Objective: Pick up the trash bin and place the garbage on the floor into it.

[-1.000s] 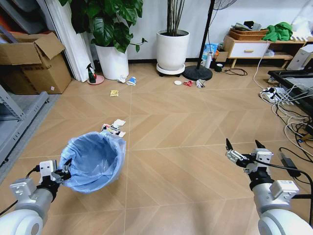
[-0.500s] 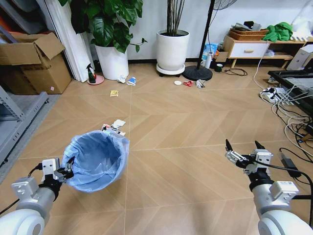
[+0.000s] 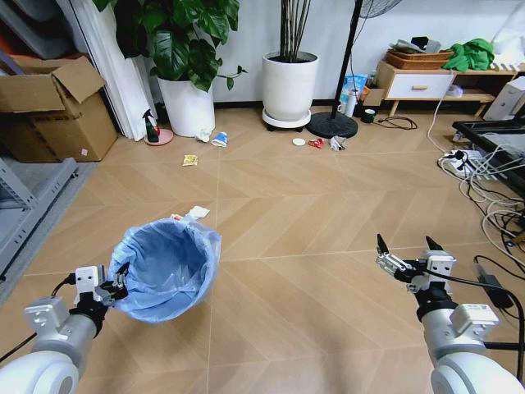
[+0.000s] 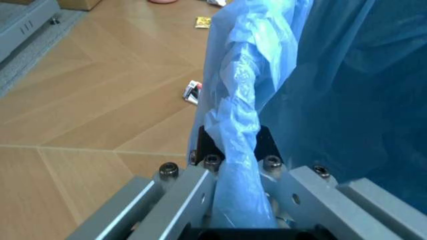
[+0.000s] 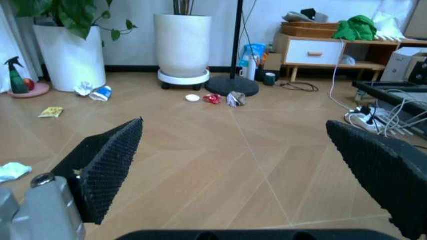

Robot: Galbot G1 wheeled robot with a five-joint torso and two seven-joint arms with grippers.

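Trash bin [image 3: 166, 267] rim pinched in left claw [image 3: 117, 283]

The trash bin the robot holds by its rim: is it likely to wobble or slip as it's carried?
Probably somewhat. The left gripper pinches the trash bin at one edge only, so it may tilt or swing. The crinkled blue bag runs between the fingers; thin plastic looks slippery and floppy. The bin looks empty inside, so it is likely light.

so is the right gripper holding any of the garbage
No, the right gripper hangs open and empty above bare floor, jaws spread wide in the right wrist view.
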